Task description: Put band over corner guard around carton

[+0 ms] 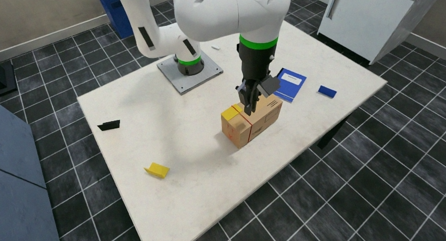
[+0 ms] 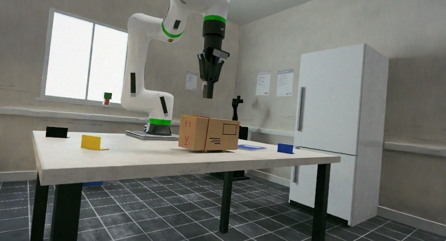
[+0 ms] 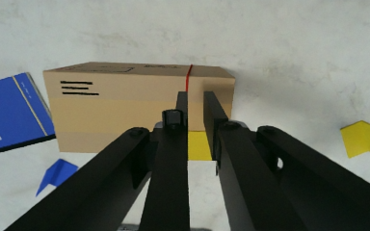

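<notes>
The brown carton [image 1: 252, 119] lies on the white table; it also shows in the exterior view [image 2: 209, 132] and in the wrist view [image 3: 139, 103]. A yellow corner guard [image 1: 230, 112] sits on its top far-left corner, and its yellow shows past the carton's near edge in the wrist view [image 3: 198, 145]. A thin red band [image 1: 245, 119] runs round the carton next to that end and crosses the guard's inner edge; it also shows in the wrist view [image 3: 189, 77]. My gripper [image 1: 249, 110] [image 2: 208, 93] hangs well above the carton, over the band. Its fingers stand shut with a narrow slit and nothing between them.
A spare yellow guard [image 1: 156, 169] lies near the front left, a black guard [image 1: 109, 124] at the left edge and a blue guard [image 1: 327, 91] at the right. A blue booklet [image 1: 291, 83] lies just behind the carton. The arm's base plate [image 1: 190, 70] stands at the back.
</notes>
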